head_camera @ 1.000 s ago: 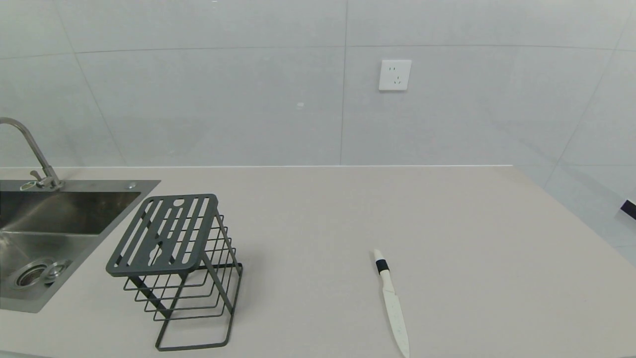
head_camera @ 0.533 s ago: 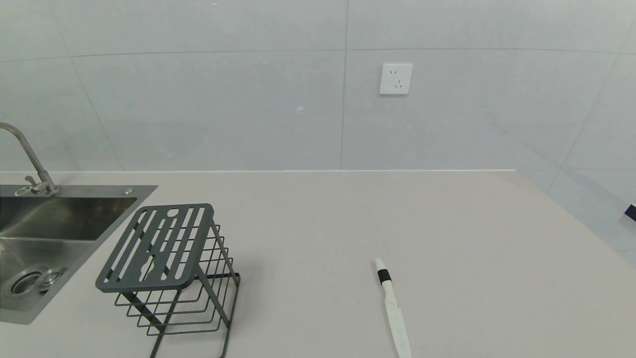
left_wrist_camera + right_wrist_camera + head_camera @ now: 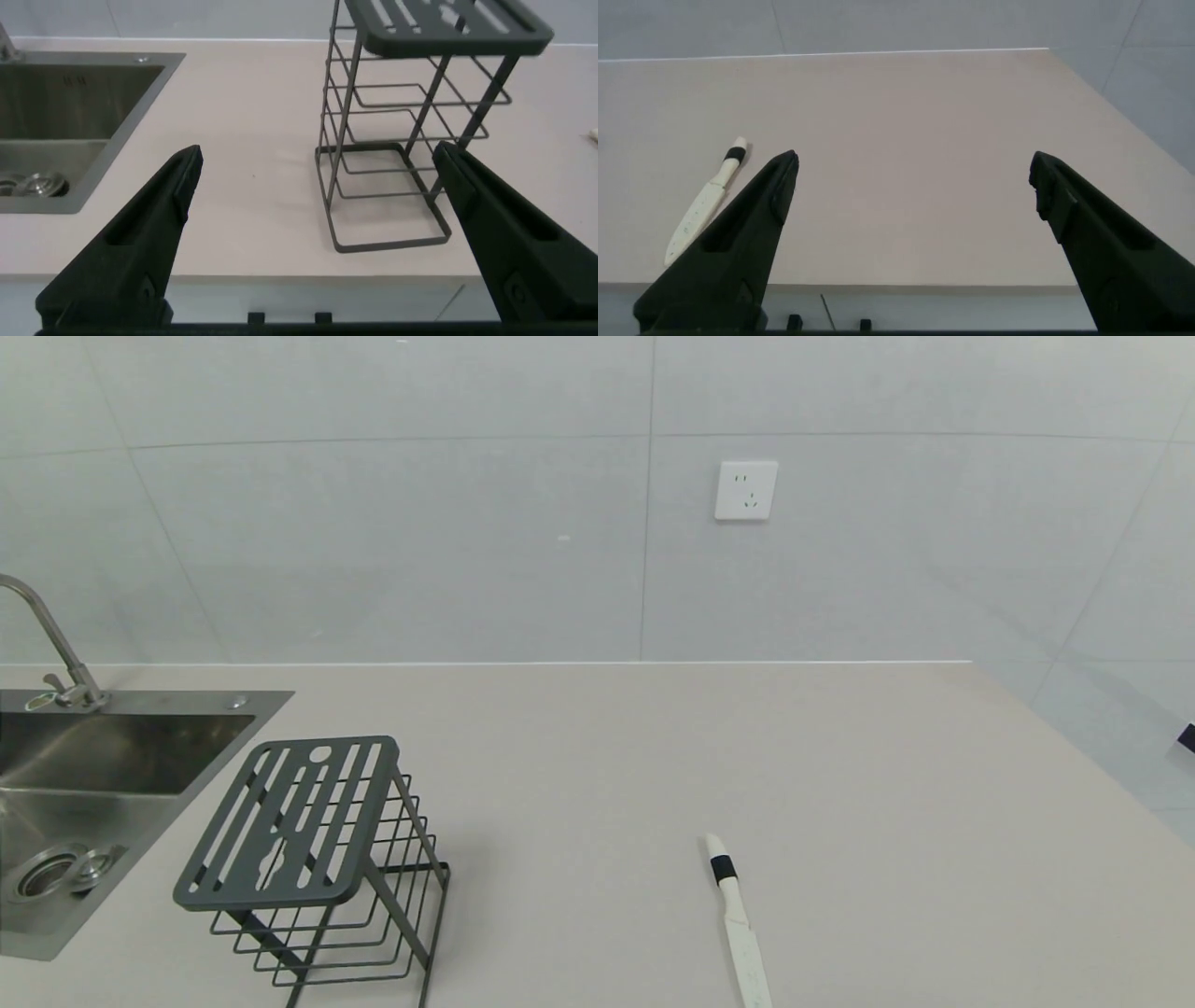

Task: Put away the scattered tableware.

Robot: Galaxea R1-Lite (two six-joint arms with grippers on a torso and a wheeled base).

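Large pale grey wall tiles (image 3: 420,551) are running behind a beige countertop (image 3: 794,737), and a white wall socket (image 3: 745,491) is sitting above its far edge. At the counter's left a steel sink (image 3: 121,751) is lying sunk in (its drain (image 3: 56,875) is showing at the bottom), with a curved faucet (image 3: 58,642) rising behind it. Soft, even light is falling throughout.

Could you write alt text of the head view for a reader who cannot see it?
A white knife with a black band lies on a beige counter, at the right. At the left, a dark wire rack with a slotted top stands beside a steel sink, before a grey tiled wall.
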